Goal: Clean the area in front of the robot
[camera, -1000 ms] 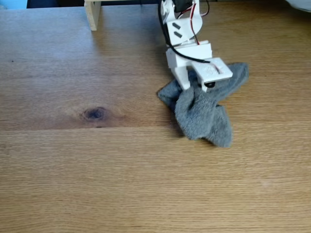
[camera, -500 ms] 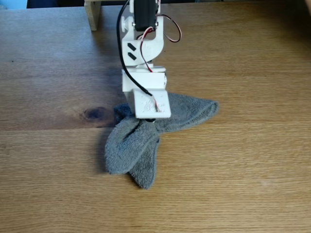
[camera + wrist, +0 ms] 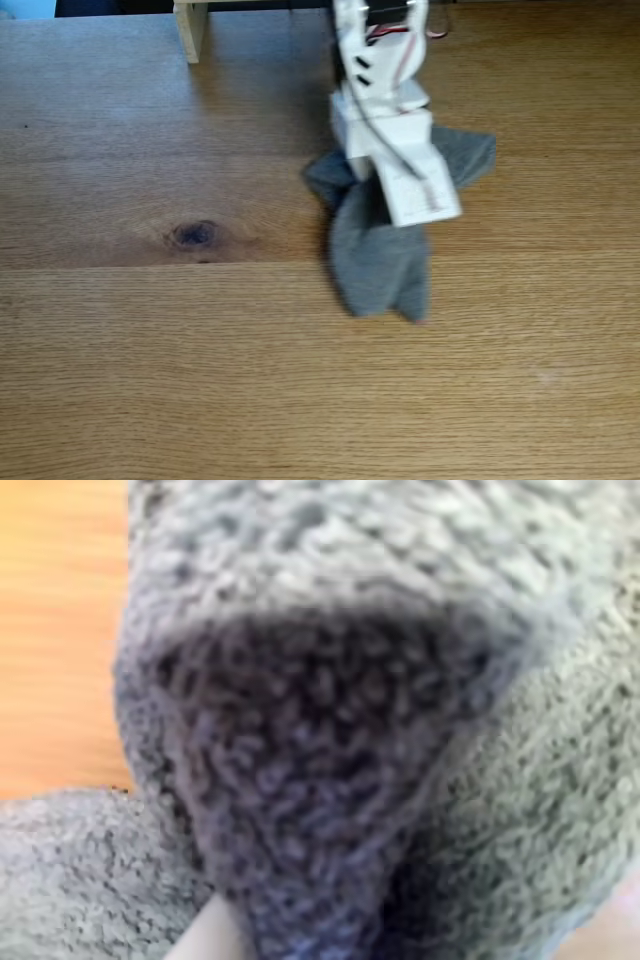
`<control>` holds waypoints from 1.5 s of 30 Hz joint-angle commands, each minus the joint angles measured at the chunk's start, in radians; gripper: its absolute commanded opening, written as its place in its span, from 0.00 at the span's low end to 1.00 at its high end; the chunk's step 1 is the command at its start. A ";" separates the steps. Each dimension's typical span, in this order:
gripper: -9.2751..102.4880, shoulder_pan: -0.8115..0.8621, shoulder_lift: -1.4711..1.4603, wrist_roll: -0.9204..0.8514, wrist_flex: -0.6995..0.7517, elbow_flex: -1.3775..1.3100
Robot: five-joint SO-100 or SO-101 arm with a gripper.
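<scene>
Gripper (image 3: 395,205) down on the grey terry cloth (image 3: 378,262), low over the tabletop (image 3: 200,360) in the fixed view, right of centre and well right of the dark knot (image 3: 196,234). Fingers hidden under the white wrist block, so width of opening cannot be told; cloth bunched beneath and seemingly pinned or pinched (a judgement, not a sighting). Wrist view (image 3: 330,730) pressed close against dark terry folds, a sliver of orange-brown wood (image 3: 55,630) at left. Cloth crumpled, one lobe trailing toward the camera, another spread right behind the arm (image 3: 380,70). Arm and cloth blurred, suggesting a sweep under way. Wooden post (image 3: 190,30) at the far edge, well apart.

Step in hand, by the look of it: wiping, mid-stroke. Next move likely calls for steady downward pressure, a sideways drag across uncovered planks, and care not to lose the cloth from under the fingers.
</scene>
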 commanded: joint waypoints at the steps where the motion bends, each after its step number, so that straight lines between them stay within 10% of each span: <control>1: 0.08 -0.064 0.117 0.046 -0.091 -0.017; 11: 0.08 0.083 -0.190 -0.032 -0.839 -0.020; 16: 0.08 0.232 -0.290 -0.172 -0.979 -0.032; 26: 0.08 0.543 -0.190 -0.238 -0.762 -0.020; 35: 0.08 0.442 0.091 -0.318 -0.163 0.057; 45: 0.08 0.106 0.314 -0.202 -0.537 0.525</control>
